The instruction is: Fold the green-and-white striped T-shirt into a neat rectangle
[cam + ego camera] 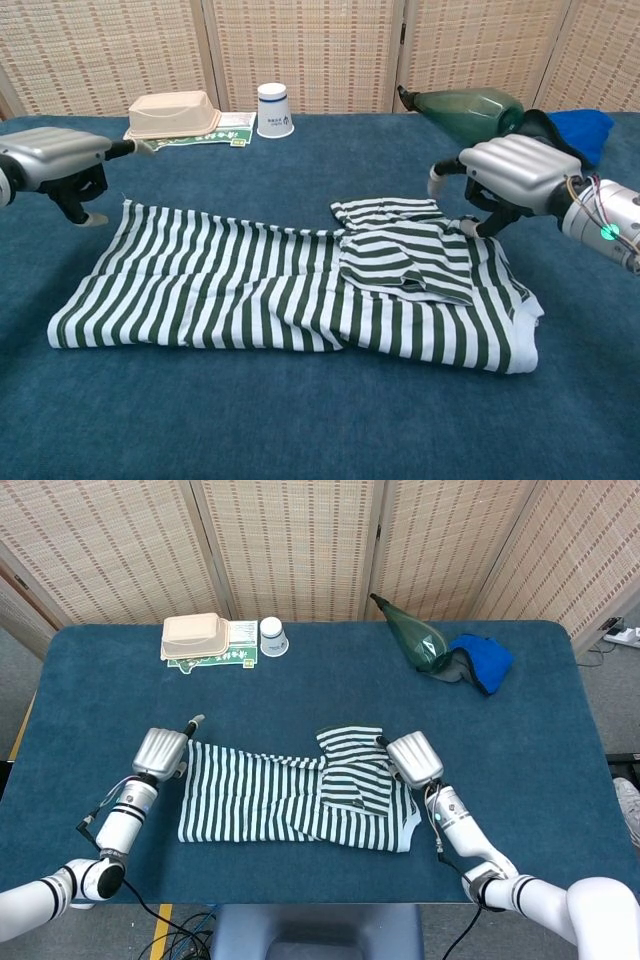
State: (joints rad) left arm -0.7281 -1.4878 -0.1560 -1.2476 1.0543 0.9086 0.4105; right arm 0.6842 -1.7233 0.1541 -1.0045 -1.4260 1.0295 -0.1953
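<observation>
The green-and-white striped T-shirt (280, 798) lies flat on the blue table, spread lengthwise, with a sleeve part (400, 255) folded over its right half. My left hand (162, 750) hovers just off the shirt's far left corner (128, 208); its fingers are apart and hold nothing. In the chest view this left hand (55, 165) has one finger stretched out. My right hand (414, 759) sits at the shirt's far right edge. Seen from the chest, the right hand (510, 170) has its fingers apart above the cloth, and nothing shows between them.
At the table's far side stand a tan lidded box (195, 635) on a green leaflet and a white paper cup (272, 636). Far right lie a green bottle-shaped object (415, 638) and a blue cloth (482, 660). Woven screens stand behind the table.
</observation>
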